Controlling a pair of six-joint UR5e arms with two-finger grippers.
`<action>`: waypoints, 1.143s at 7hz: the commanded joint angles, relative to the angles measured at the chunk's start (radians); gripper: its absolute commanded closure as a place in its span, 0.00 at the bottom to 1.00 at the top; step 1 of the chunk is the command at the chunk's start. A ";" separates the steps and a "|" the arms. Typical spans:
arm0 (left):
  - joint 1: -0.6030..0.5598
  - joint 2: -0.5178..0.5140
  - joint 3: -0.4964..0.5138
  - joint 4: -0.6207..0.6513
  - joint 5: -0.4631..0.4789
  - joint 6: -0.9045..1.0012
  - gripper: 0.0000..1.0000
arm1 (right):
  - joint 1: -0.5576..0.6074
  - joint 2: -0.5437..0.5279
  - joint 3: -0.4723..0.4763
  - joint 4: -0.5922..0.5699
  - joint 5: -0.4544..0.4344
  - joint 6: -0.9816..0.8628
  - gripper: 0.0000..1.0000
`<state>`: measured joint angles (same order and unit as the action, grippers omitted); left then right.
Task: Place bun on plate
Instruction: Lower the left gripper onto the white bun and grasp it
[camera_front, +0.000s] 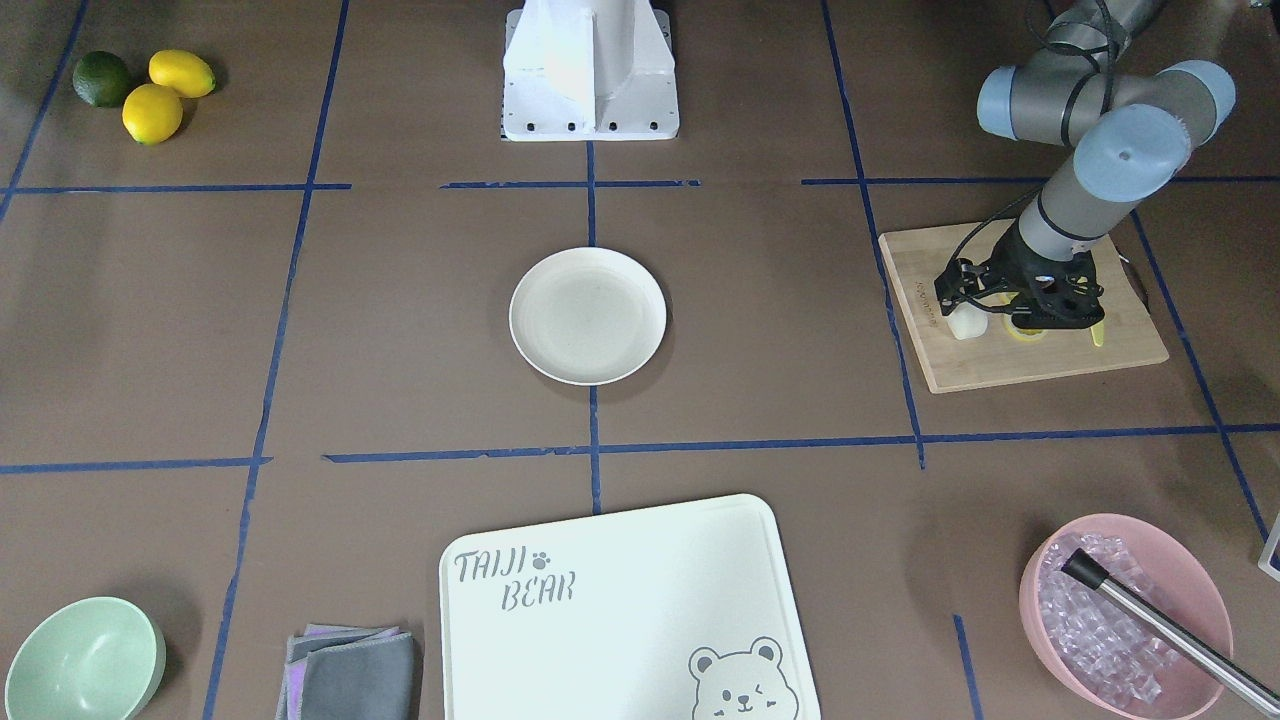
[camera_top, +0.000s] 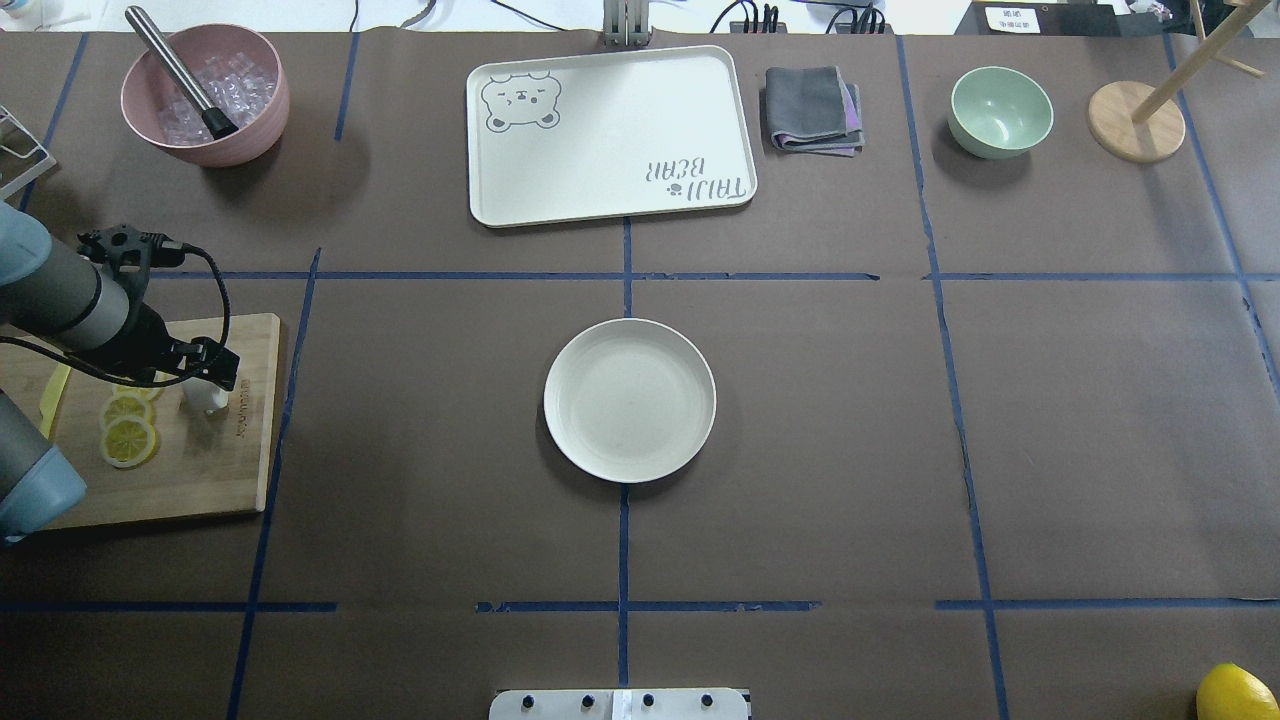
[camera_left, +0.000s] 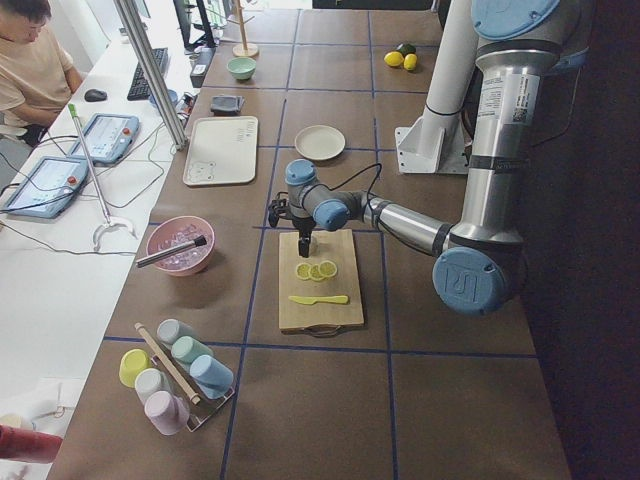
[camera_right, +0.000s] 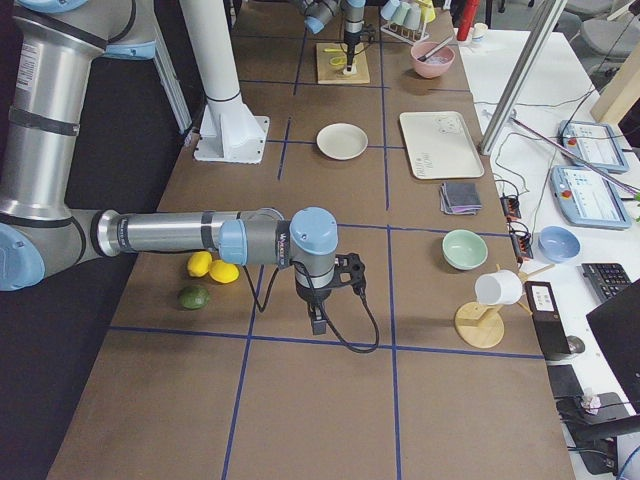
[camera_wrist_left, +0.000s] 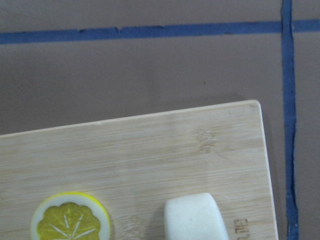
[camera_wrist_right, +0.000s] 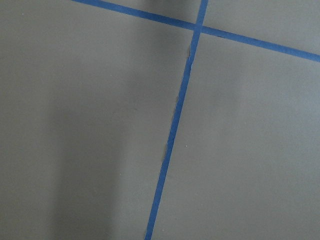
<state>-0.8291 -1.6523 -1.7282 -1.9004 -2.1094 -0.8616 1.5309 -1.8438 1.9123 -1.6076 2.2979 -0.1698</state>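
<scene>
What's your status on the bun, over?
Left pincer low over bun on wooden board, grip unclear. Right pincer over bare table, state unclear. Plate empty; nothing between board and plate.

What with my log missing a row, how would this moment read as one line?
left fingers: at bun on wooden board, grip unclear | plate: empty, centre | right fingers: over bare table, state unclear
</scene>
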 joint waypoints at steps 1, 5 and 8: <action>0.010 -0.004 0.002 0.000 0.002 -0.004 0.12 | 0.000 0.000 0.001 0.000 0.000 -0.002 0.00; 0.015 -0.004 0.002 0.003 -0.003 0.001 0.62 | 0.000 0.000 0.001 0.000 0.002 0.000 0.00; 0.015 -0.070 -0.027 0.020 -0.003 -0.011 0.64 | 0.000 0.002 0.002 0.000 0.002 0.000 0.00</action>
<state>-0.8146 -1.6844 -1.7487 -1.8873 -2.1126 -0.8648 1.5309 -1.8425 1.9137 -1.6076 2.2994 -0.1707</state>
